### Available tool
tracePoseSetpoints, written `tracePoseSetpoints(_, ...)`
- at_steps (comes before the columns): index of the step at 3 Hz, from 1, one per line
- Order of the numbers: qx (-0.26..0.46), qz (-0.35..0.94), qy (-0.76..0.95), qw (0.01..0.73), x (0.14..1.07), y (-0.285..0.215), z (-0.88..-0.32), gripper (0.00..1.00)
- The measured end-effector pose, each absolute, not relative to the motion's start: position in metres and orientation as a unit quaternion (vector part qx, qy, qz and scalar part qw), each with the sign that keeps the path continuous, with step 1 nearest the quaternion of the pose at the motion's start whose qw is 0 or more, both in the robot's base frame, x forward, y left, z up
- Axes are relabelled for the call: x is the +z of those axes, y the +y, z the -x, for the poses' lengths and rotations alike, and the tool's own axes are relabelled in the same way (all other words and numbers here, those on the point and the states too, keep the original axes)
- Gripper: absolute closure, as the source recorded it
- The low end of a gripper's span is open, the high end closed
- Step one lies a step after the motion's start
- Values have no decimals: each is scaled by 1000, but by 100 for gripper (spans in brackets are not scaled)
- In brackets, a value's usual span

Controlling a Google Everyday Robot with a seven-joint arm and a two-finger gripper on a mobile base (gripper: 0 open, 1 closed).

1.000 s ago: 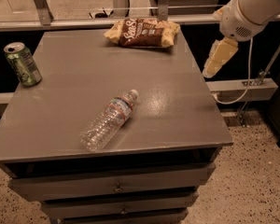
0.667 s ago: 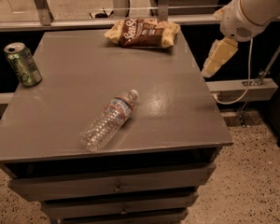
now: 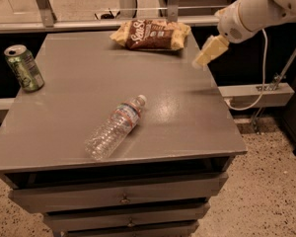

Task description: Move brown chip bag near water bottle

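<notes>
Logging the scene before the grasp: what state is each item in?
brown chip bag: lying flat, far edge, ungrasped.
water bottle: on its side, capped, near the front.
green soda can: upright, left edge.
gripper: in the air right of the bag, touching nothing.

1 cam; high front, angled down on table [image 3: 89,73]; mid-range; fingers [image 3: 210,50] upper R

Dim, warm light falls from above. The grey worktop [image 3: 79,132] carries a soft pale sheen right of centre, just beside the water bottle [image 3: 116,127], whose clear plastic catches small highlights. The gripper [image 3: 208,52], at the upper right over the worktop's right edge, glows pale yellow against a near-black background, with a faint shadow beneath it.
</notes>
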State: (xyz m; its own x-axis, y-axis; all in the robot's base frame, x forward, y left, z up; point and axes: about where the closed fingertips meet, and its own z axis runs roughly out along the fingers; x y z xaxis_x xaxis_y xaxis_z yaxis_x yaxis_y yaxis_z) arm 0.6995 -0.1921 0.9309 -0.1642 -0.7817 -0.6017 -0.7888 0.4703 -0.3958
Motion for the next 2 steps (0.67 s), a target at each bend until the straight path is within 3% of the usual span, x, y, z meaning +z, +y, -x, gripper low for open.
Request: tracePoseSetpoints(2,81,460,754,462,923,-157,-785,0)
